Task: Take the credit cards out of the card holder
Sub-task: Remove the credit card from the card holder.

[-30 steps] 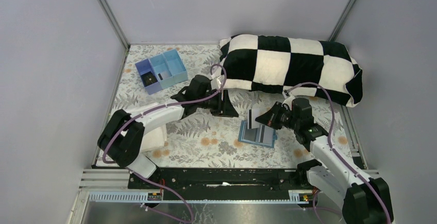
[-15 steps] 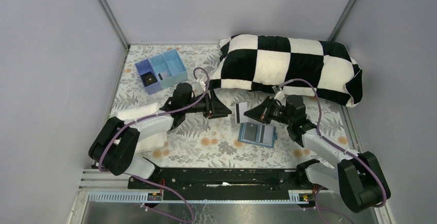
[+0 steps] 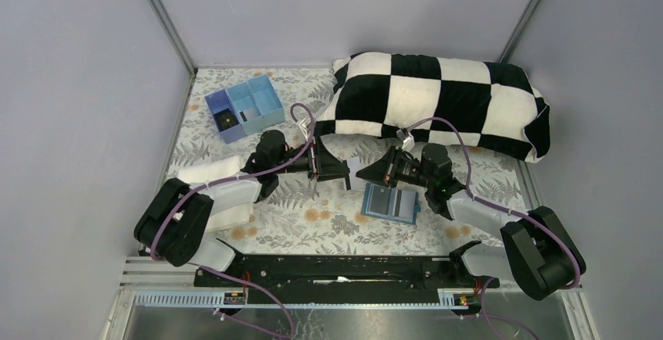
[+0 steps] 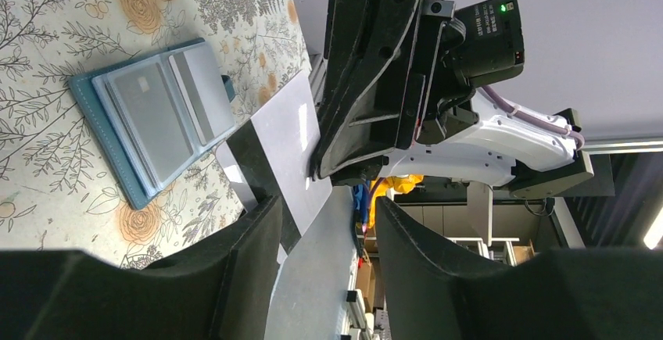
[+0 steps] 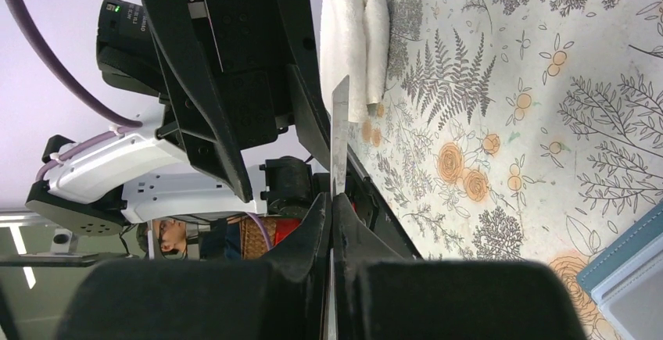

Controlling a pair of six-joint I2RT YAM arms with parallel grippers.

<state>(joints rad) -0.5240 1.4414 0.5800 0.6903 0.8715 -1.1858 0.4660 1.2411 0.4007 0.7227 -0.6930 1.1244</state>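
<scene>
The light-blue card holder (image 3: 388, 202) lies open on the floral cloth, its grey panels up; it also shows in the left wrist view (image 4: 156, 113). My right gripper (image 3: 366, 172) is shut on a grey card with a black stripe (image 4: 288, 141) and holds it on edge above the cloth, left of the holder. In the right wrist view the card (image 5: 338, 133) shows edge-on, pinched in the right gripper (image 5: 330, 207). My left gripper (image 3: 335, 170) is open, facing the right one. The card's free end is beside one left fingertip (image 4: 254, 258).
A blue-and-purple compartment tray (image 3: 244, 107) stands at the back left. A black-and-white checked pillow (image 3: 438, 102) fills the back right. A folded white towel (image 3: 223, 195) lies under the left arm and shows in the right wrist view (image 5: 352, 27). Grey walls enclose the table.
My right gripper has carried the card left, from above the holder to the left gripper. The left gripper has turned and risen a little and now faces the card.
</scene>
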